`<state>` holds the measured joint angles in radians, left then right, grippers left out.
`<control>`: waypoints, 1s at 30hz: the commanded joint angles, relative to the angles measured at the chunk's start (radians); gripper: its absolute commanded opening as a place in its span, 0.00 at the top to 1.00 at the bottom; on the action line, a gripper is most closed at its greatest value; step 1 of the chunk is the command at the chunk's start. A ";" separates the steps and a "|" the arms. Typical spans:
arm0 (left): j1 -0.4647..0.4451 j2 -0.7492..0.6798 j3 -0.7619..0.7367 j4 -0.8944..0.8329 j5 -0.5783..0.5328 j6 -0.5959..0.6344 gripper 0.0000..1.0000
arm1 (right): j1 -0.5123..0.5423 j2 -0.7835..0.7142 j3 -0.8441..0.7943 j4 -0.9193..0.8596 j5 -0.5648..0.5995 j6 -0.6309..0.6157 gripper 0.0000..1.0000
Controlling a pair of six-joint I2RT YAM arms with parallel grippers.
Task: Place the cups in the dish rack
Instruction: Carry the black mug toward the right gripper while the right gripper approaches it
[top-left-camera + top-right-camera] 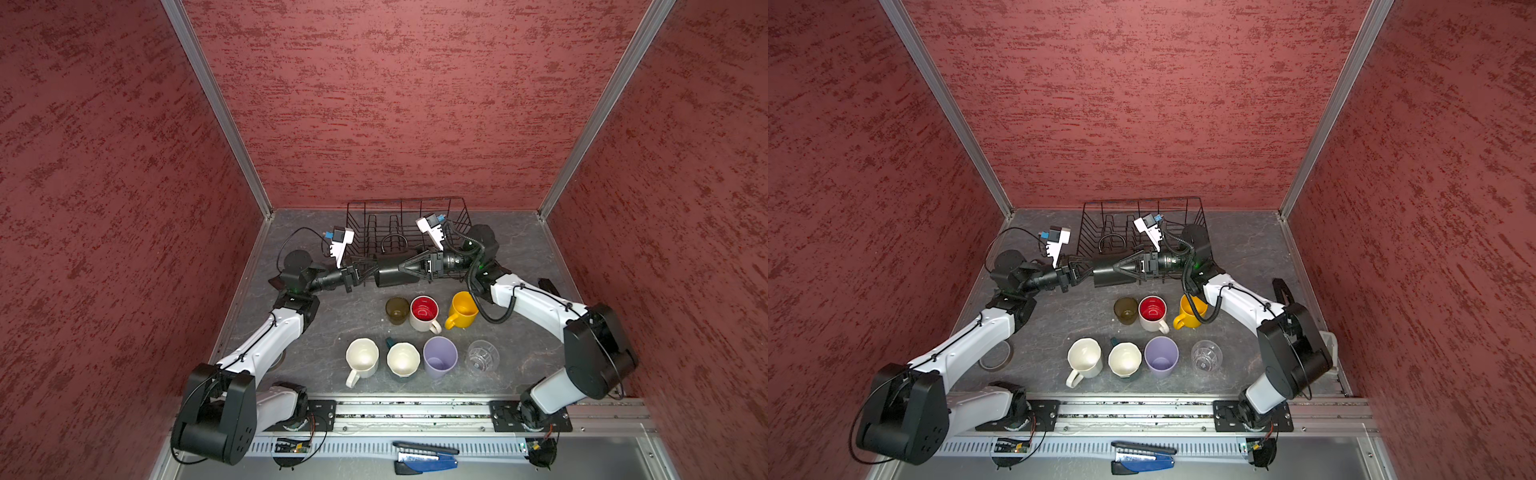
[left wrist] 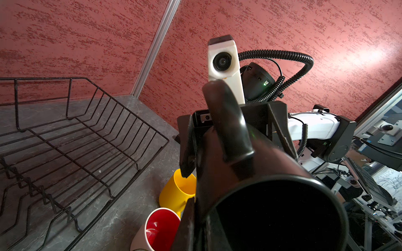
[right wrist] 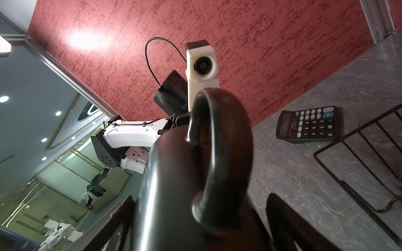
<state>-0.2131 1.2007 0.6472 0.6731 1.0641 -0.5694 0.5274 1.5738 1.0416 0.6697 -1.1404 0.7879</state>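
A black mug [image 1: 395, 270] [image 1: 1108, 272] hangs on its side just in front of the black wire dish rack [image 1: 407, 203] [image 2: 130, 111], its handle up. My left gripper [image 1: 368, 272] [image 2: 195, 228] is shut on the mug's rim, pinching the wall. Around the mug's base my right gripper [image 1: 401, 270] [image 3: 200, 196] stands open, one finger on each side. On the table stand an olive tumbler [image 1: 397, 309], a red-lined white mug [image 1: 424, 311], a yellow mug [image 1: 462, 309], a white mug [image 1: 362, 357], a teal mug [image 1: 402, 359], a lavender tumbler [image 1: 439, 356] and a clear glass [image 1: 482, 355].
A black calculator [image 3: 309, 125] lies on the table left of the rack. A roll of tape [image 1: 995, 355] sits under the left forearm. Red walls close in on three sides, and a blue stapler [image 1: 424, 457] lies on the front ledge.
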 commanded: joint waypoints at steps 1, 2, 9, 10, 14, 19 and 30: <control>-0.011 -0.003 0.045 0.123 0.019 -0.029 1.00 | 0.018 0.028 0.045 0.067 -0.002 0.043 0.07; -0.012 0.002 0.048 0.131 0.020 -0.034 1.00 | 0.021 0.032 0.045 0.075 -0.003 0.048 0.07; -0.021 0.032 0.054 0.210 0.016 -0.083 1.00 | 0.041 0.049 0.043 0.108 -0.001 0.075 0.08; -0.022 0.036 0.052 0.222 0.015 -0.091 1.00 | 0.043 0.050 0.043 0.109 0.001 0.076 0.08; -0.027 0.053 0.051 0.268 0.011 -0.123 1.00 | 0.048 0.056 0.041 0.113 0.001 0.081 0.09; -0.032 0.065 0.048 0.290 0.001 -0.137 1.00 | 0.052 0.063 0.046 0.136 -0.004 0.094 0.15; -0.029 0.064 0.067 0.227 -0.027 -0.120 1.00 | 0.052 0.061 0.052 0.146 0.004 0.107 0.46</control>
<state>-0.2310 1.2873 0.6544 0.8623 1.0687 -0.6865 0.5686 1.6218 1.0576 0.7971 -1.1389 0.8833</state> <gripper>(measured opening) 0.099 0.841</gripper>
